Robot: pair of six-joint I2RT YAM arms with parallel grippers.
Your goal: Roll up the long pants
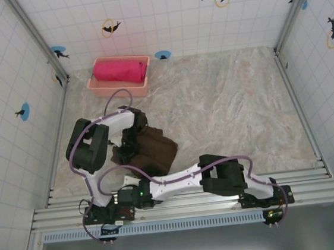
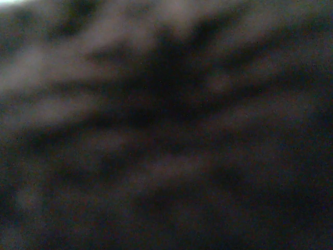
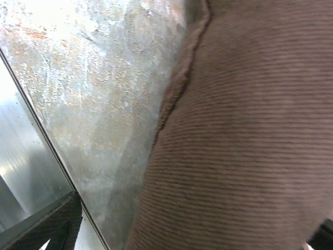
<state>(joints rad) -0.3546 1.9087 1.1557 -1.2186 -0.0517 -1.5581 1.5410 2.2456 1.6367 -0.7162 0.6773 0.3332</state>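
Note:
The long pants (image 1: 157, 150) lie bunched in a dark brown heap at the near left of the marble table. My left gripper (image 1: 126, 150) comes in from the left and is pressed down into the heap's left side, its jaws hidden by the arm and the cloth. In the left wrist view the pants (image 2: 166, 125) are dark, blurred fabric right against the lens. My right gripper (image 1: 132, 177) reaches leftward along the near edge to the heap's near side. In the right wrist view the pants (image 3: 250, 146) are ribbed brown cloth lying across the widely spread jaws, one dark finger (image 3: 57, 226) at the lower left.
A pink basket (image 1: 100, 87) holding a bright pink rolled cloth (image 1: 119, 70) stands at the back left. Metal rails (image 1: 186, 197) run along the near edge, one close beside the right gripper (image 3: 31, 156). Tiled walls close in three sides. Bare marble (image 1: 237, 111) spreads to the right.

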